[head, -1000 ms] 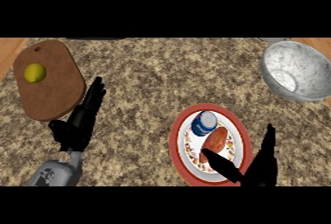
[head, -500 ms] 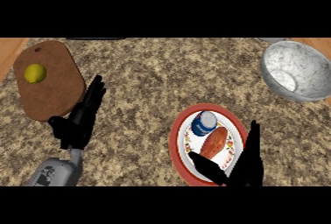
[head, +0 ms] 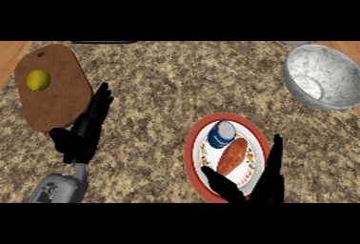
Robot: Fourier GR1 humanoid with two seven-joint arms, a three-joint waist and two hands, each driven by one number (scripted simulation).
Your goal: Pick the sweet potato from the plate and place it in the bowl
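Counts: one sweet potato, one plate, one bowl, one can, one lemon, one cutting board, two hands.

Right hand (head: 262,187) is at the bottom edge, over the near side of the plate (head: 190,153). It is spread wide, holding nothing: fingers (head: 274,152) point straight up along the plate's right rim, thumb (head: 218,182) angles out left across the plate's near part. No curl on anything.

Sweet potato (head: 233,156) is on the plate, lying in the gap between that thumb and the fingers, just ahead of the palm. Long axis tilted, upper end toward the right. Cannot tell whether the hand touches it; no grasp visible.

Blue-and-white can (head: 222,134) shares the plate, just beyond the sweet potato, farther from the right hand, up and left of the fingertips.

Bowl (head: 325,83) is marbled grey-white, well beyond the right hand and off to its right, near the counter's (head: 175,86) far right corner. Apart from the plate.

Left hand (head: 85,128) is at the left, fingers straight and relaxed, pointing away, resting, holding nothing. Fingertips lie near the right edge of the brown cutting board (head: 53,86), which sits beyond and left of that hand. Lemon (head: 38,79) is on the board, well ahead-left of the left hand.
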